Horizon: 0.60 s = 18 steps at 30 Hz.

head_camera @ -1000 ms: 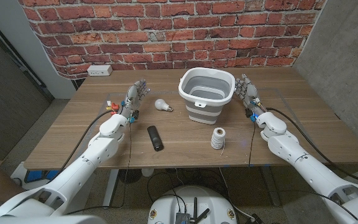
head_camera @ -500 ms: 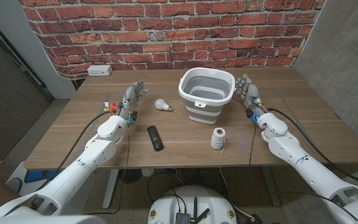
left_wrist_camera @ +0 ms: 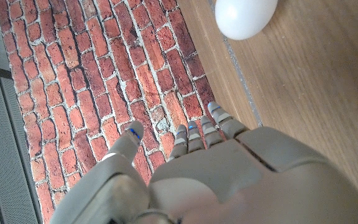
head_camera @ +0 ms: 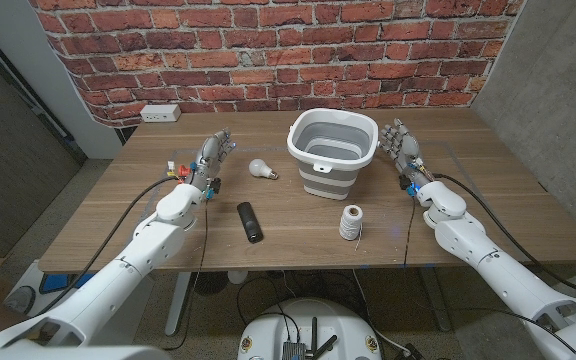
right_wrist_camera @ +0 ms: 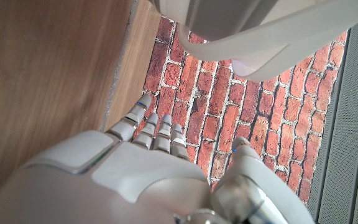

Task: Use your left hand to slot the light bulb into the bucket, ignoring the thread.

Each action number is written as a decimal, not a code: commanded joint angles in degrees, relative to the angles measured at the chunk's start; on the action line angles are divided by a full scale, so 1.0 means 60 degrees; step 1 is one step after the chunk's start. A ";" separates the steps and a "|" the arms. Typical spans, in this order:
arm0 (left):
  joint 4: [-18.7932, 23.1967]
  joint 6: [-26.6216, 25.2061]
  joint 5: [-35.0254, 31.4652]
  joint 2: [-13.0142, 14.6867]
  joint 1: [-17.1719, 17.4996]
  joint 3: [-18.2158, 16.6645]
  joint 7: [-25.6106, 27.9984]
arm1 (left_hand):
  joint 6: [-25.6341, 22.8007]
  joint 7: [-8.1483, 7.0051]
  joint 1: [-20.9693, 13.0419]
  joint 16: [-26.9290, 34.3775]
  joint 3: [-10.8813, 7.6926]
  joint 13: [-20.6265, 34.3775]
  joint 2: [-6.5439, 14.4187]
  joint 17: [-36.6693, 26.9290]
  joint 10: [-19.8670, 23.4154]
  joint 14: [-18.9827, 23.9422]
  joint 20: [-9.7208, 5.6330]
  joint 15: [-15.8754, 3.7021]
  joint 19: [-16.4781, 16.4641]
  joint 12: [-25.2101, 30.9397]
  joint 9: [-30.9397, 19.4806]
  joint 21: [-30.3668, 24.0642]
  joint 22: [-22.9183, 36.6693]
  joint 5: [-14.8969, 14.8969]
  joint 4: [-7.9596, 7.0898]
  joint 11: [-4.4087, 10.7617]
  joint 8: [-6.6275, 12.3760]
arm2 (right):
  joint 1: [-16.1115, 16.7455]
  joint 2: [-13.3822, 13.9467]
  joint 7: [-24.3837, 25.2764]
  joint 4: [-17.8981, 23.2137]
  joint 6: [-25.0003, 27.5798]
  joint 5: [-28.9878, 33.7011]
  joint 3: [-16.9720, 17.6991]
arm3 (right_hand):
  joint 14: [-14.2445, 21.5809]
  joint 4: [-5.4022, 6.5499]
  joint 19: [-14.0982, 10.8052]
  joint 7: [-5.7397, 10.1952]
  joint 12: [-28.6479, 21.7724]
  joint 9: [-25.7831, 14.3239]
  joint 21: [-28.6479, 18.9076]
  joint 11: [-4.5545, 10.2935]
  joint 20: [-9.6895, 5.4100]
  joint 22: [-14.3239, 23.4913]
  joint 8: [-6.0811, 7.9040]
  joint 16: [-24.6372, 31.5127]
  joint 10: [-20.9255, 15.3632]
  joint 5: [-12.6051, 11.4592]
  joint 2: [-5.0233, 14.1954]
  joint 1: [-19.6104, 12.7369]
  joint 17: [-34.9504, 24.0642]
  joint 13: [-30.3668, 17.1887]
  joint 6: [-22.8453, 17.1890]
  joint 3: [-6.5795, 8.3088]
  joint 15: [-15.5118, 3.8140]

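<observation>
My left hand [head_camera: 211, 158] holds nothing, its fingers [left_wrist_camera: 199, 130] spread apart and reaching toward the brick wall, near the light bulb [head_camera: 260, 169] but not touching it. The light bulb lies on its side on the wooden surface [head_camera: 128, 205], just left of the bucket [head_camera: 332, 152], between the bucket and my left hand. My right hand [head_camera: 400, 146] stands just right of the bucket, fingers apart as well and holding nothing. In front of the bucket sits the spool of thread [head_camera: 351, 222], upright, and to the front left of the bucket lies a black remote [head_camera: 251, 221].
</observation>
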<state>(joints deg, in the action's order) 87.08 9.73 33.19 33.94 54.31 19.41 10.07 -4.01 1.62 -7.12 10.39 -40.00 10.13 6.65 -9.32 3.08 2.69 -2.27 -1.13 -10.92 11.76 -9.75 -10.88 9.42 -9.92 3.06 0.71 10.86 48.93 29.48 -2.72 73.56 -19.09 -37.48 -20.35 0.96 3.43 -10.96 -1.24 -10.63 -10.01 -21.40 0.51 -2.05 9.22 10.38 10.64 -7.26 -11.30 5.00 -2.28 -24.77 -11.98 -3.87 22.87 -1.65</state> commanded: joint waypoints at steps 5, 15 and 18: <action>0.1699 -0.1647 -0.0577 0.0554 0.0303 -0.0099 0.1458 | -0.0313 -0.0037 -0.0322 0.0037 -0.0026 0.0028 -0.0114 -0.0030 0.0453 0.0336 -0.0452 -0.0062 -0.0238 0.0123 -0.0038 -0.0032 0.0015 -0.0070 0.0524 0.0090 0.0042 | -0.0219 -0.0043 -0.0482 -0.0451 -0.0199 -0.0195 0.0054 | -0.0061 0.0033 -0.0095 0.0033 -0.0059 -0.0030 0.0067 0.0040 -0.0128 0.0035 0.0060 0.0055 -0.0058 -0.0063 0.0148 0.0033 0.0013 0.0016 -0.0076 0.0056 -0.0247; 0.2836 -0.3401 -0.1426 0.1025 0.0098 0.0139 0.2385 | -0.0648 -0.0216 -0.0792 0.0056 -0.0108 0.0040 -0.0274 -0.0037 0.0746 0.0687 -0.0445 -0.0180 -0.0436 0.0118 -0.0046 -0.0025 0.0011 -0.0154 0.1170 0.0335 0.0103 | -0.0301 -0.0093 -0.0643 -0.0703 -0.0252 -0.0305 0.0095 | -0.0057 0.0046 -0.0109 0.0030 -0.0066 -0.0029 0.0130 0.0057 -0.0116 0.0035 0.0074 0.0064 -0.0068 -0.0066 0.0150 0.0045 0.0072 0.0043 -0.0113 0.0063 -0.0231; 0.2880 -0.3545 -0.1572 0.1087 -0.0006 0.0208 0.2334 | -0.0732 -0.0301 -0.0894 0.0051 -0.0116 0.0044 -0.0303 -0.0038 0.0821 0.0751 -0.0431 -0.0186 -0.0517 0.0121 -0.0051 -0.0037 0.0013 -0.0162 0.1229 0.0443 0.0119 | -0.0344 -0.0129 -0.0680 -0.0808 -0.0298 -0.0315 0.0101 | -0.0055 0.0049 -0.0114 0.0031 -0.0065 -0.0029 0.0141 0.0067 -0.0114 0.0035 0.0074 0.0066 -0.0066 -0.0066 0.0149 0.0047 0.0083 0.0047 -0.0112 0.0064 -0.0228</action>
<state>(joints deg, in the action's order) 98.21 -2.92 28.08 37.67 55.68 19.14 20.12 -7.66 0.02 -11.45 10.38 -40.63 10.28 4.88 -9.49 7.39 6.49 -2.28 -2.04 -13.18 12.35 -9.74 -10.88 9.33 -10.61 9.83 3.00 11.29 47.62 29.22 -5.44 70.62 -20.17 -38.65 -19.97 0.96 3.63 -11.27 -1.04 -10.63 -10.00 -20.75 0.72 -2.36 9.21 10.61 10.64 -7.47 -11.29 4.99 -2.28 -24.16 -11.72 -4.07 23.08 -1.64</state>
